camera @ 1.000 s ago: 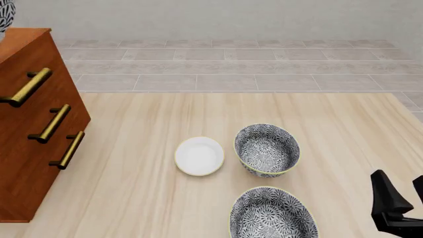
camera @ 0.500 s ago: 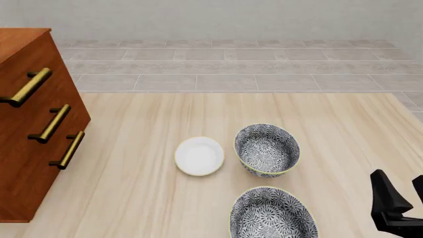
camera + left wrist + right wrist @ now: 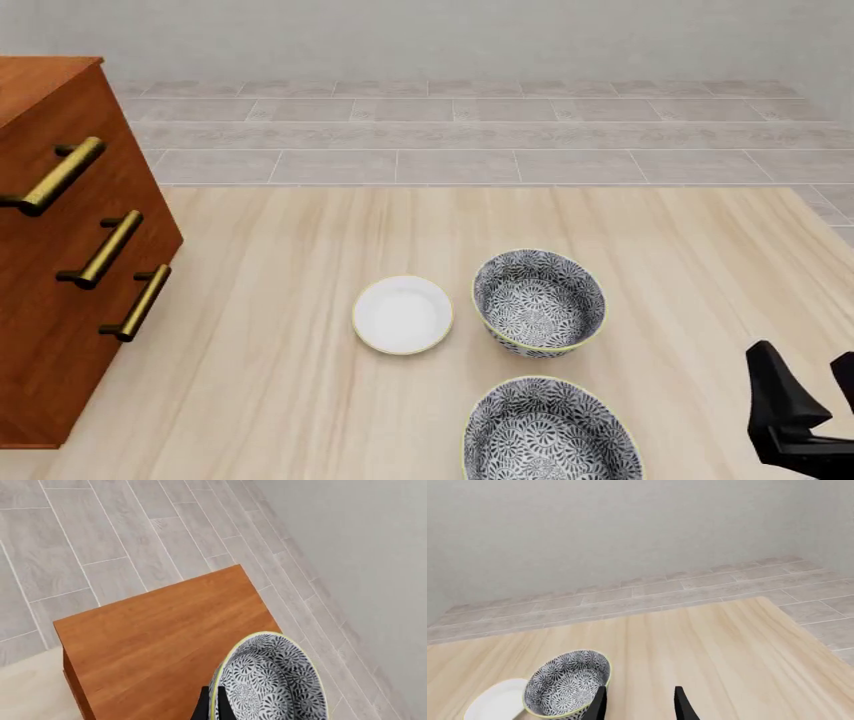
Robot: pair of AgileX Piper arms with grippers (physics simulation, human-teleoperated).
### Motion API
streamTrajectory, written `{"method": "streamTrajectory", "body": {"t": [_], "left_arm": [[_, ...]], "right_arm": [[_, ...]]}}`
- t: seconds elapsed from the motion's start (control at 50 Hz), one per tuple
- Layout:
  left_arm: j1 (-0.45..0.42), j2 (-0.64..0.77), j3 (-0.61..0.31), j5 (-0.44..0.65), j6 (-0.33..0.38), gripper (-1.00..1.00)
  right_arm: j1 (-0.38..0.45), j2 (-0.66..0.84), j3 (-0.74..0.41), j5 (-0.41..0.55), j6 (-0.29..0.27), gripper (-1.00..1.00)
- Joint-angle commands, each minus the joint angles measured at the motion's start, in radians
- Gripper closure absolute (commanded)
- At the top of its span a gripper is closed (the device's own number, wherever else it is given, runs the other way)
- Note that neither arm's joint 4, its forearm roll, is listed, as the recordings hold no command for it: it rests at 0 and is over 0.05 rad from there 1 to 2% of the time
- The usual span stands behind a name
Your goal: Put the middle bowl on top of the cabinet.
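In the left wrist view my left gripper (image 3: 215, 702) is shut on the cream-yellow rim of the middle bowl (image 3: 277, 680), a deep bowl with a grey-and-white floral pattern. The bowl hangs over the far corner of the cabinet top (image 3: 147, 640); I cannot tell whether they touch. The front view shows the cabinet (image 3: 60, 250) at the left with brass handles (image 3: 104, 248), but neither the held bowl nor the left gripper. My right gripper (image 3: 807, 405) stands open and empty at the near right of the table (image 3: 294, 380); the right wrist view shows its fingers (image 3: 599, 705) apart.
Two more floral bowls sit on the table, one mid-right (image 3: 538, 302) (image 3: 567, 682) and one at the front edge (image 3: 551, 432). A small plain white dish (image 3: 402, 314) (image 3: 494, 704) lies left of the mid-right bowl. A tiled floor (image 3: 467, 130) and a wall lie beyond.
One second ago a bit of the held bowl showed at the front view's top left corner above the cabinet; it has since left that view. The right gripper has barely moved.
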Motion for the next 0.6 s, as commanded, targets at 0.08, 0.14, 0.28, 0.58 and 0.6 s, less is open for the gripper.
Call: {"method": "streamTrajectory", "body": {"t": [0.08,0.14,0.28,0.58,0.6], "left_arm": [[-0.003,0.018,0.037,-0.037,-0.021,1.00],[-0.007,0.019,0.044,-0.041,-0.030,1.00],[-0.023,0.013,0.055,-0.058,-0.058,1.00],[-0.007,0.001,0.062,-0.072,-0.065,1.00],[-0.008,0.000,0.065,-0.073,-0.068,1.00]], "right_arm": [[-0.001,-0.001,0.000,0.001,0.001,-1.00],[-0.001,-0.003,0.000,0.003,0.001,-1.00],[-0.002,-0.011,0.000,0.011,0.003,-1.00],[-0.001,-0.003,0.000,0.004,0.004,-1.00],[-0.001,-0.003,0.000,0.003,0.004,-1.00]]}}
